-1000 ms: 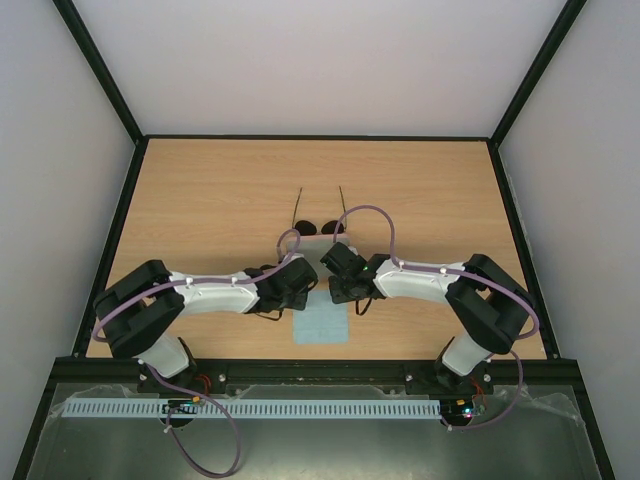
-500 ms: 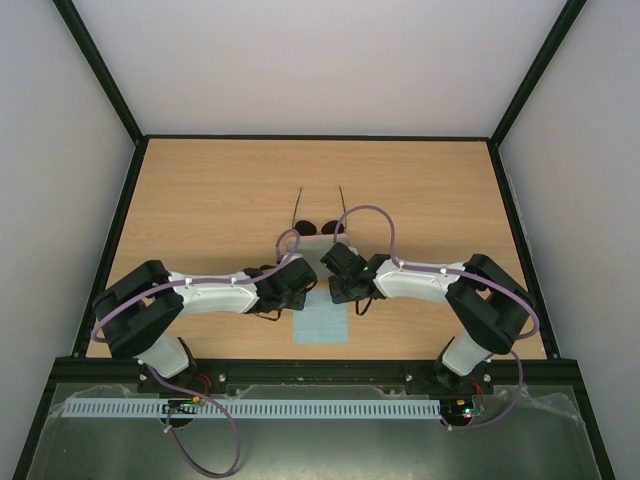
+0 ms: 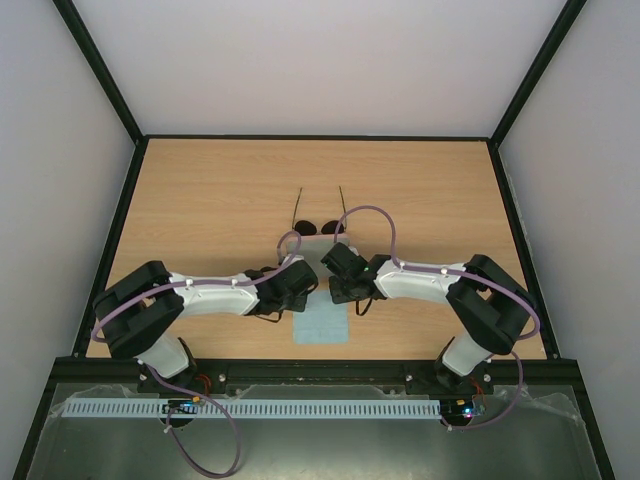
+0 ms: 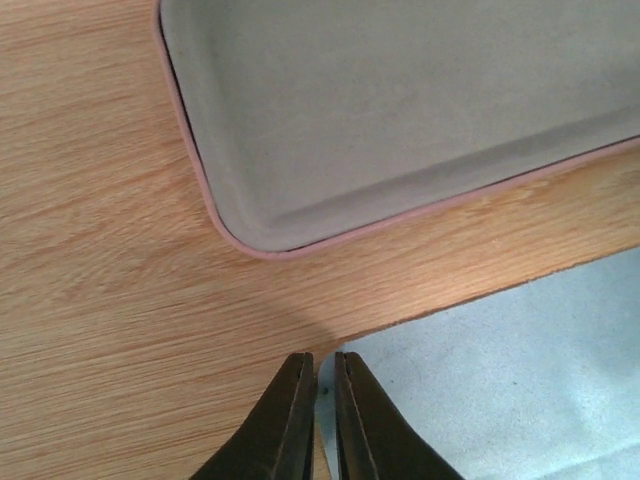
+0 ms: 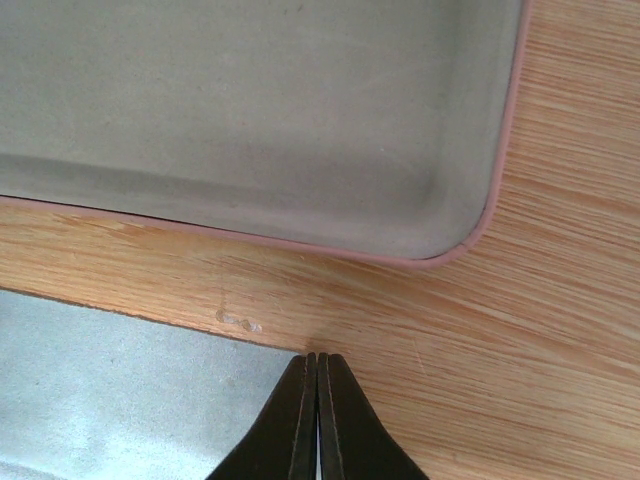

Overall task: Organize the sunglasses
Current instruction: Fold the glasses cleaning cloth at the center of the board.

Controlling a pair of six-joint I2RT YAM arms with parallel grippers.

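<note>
The sunglasses (image 3: 318, 227) lie on the table beyond both arms, temple arms pointing away, untouched. The pink case (image 4: 400, 110) lies open with its grey lining up, empty, also in the right wrist view (image 5: 250, 110); the arms hide part of it from above. Just nearer lies the light blue cloth (image 3: 322, 327). My left gripper (image 4: 326, 358) is closed to a thin slit on the cloth's (image 4: 500, 380) far left corner. My right gripper (image 5: 318, 357) is shut tight, with the far right corner of the cloth (image 5: 120, 390) ending just left of its tips.
The wooden table (image 3: 200, 200) has a black raised frame round it. Both wrists meet over the middle near the front edge, left gripper (image 3: 303, 297) and right gripper (image 3: 338, 293) close together. A small pale smear (image 5: 235, 320) marks the wood.
The left jaws have narrowed onto the cloth's corner and the left wrist has shifted slightly right. The right arm, sunglasses and cloth have not moved.
</note>
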